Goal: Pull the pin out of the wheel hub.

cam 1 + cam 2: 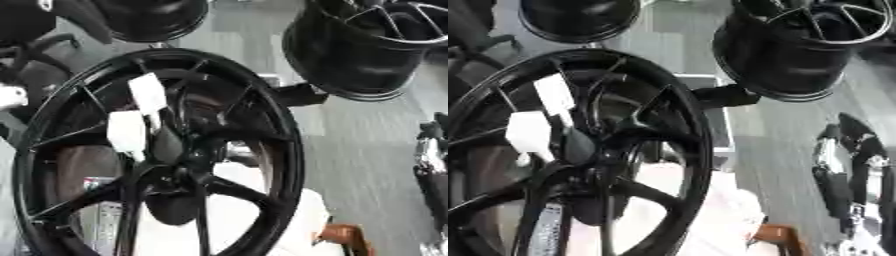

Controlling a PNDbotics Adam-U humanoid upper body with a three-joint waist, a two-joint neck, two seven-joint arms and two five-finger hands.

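- Front and left of both eye views: the wheel hub (pixel 157 155), a large black rim with thin spokes, stands nearly upright and tilts slightly. It fills most of the frame from top left to the bottom edge.
- Two white blocks (pixel 147 95) sit against the upper left spokes, one above the other, the lower one just left of centre. What they are cannot be made out.
- The pin cannot be picked out. The centre of the hub is a dark mass where the spokes meet, and nothing there reads clearly as a pin.
- A white surface (pixel 262 225) shows through the lower spokes and beside the lower right of the rim.
- A small orange-brown object (pixel 346 237) lies near the bottom edge, just right of the rim.
- A short black block (pixel 726 96) sticks out behind the rim's upper right edge.
- Two more black wheels stand beyond it on the grey floor (pixel 367 150): the far right wheel (pixel 798 50) with its barrel toward the camera, and the far left wheel (pixel 579 20), cut off by the top edge.
- The right hand (pixel 842 165), black with silver parts, shows along the right edge, well apart from the hub and touching nothing of it. Whether it is open or closed cannot be told.
- The left hand shows at the upper left edge of both views, partly cut off.
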